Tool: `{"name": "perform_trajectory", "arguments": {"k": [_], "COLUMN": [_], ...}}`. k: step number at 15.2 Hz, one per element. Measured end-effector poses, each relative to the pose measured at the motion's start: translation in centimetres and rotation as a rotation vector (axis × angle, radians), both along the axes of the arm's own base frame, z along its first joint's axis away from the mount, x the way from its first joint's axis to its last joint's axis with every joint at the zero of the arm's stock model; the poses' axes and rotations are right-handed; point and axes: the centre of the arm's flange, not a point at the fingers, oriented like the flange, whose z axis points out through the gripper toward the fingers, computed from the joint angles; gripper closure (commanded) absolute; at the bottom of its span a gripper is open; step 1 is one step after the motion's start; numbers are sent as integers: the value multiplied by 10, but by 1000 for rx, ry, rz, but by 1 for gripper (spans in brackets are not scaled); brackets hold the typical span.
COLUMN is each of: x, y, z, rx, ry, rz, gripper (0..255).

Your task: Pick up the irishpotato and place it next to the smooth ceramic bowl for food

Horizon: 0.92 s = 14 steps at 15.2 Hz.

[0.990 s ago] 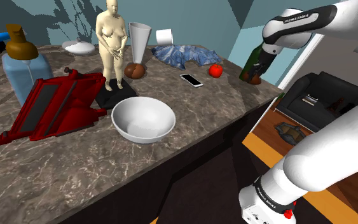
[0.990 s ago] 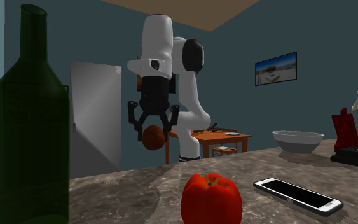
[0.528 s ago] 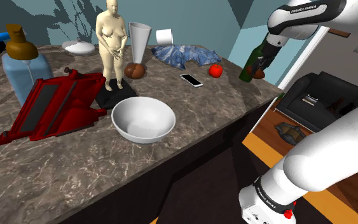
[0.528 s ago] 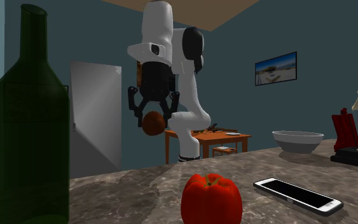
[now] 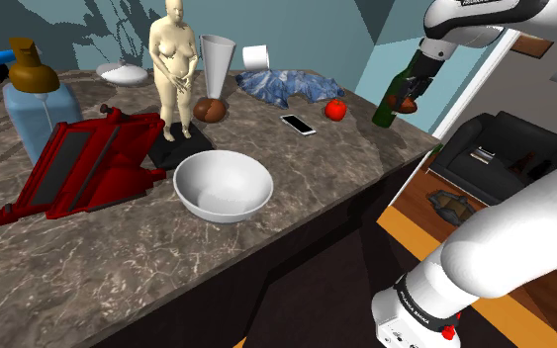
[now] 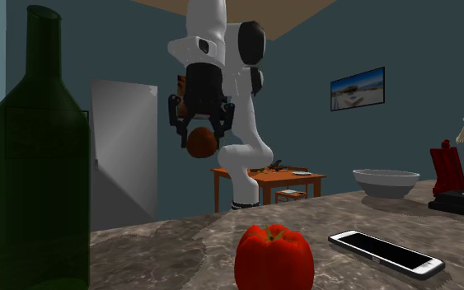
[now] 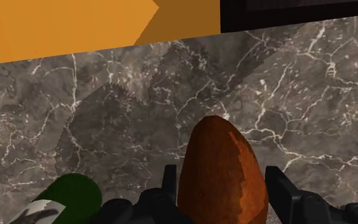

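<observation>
Starting nearest you, the white bowl (image 5: 223, 185) sits mid-frame on the tabletop (image 5: 296, 213). Farther off, at the shoulder view's upper right, your tool (image 6: 200, 132) is clenched on the brown potato (image 7: 220, 172), high above the tabletop beside the green bottle (image 6: 36, 165). The carry is in hand. Next, swing toward the bowl, lower alongside it, then release.

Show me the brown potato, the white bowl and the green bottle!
Brown oval potato (image 6: 201, 142): second exterior view, its middle.
Round white bowl (image 5: 251, 179): shoulder view, inner wall.
Dark green bottle (image 6: 36, 181): second exterior view, its body.
</observation>
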Motion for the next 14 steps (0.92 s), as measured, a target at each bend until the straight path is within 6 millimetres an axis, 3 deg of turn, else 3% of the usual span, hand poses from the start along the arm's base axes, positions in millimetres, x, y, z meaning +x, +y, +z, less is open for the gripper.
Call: {"name": "perform_trajectory", "arguments": {"k": [14], "x": [61], "y": [169], "z": [8], "rx": [0], "ry": [0], "rz": [1], "gripper": [255]}}
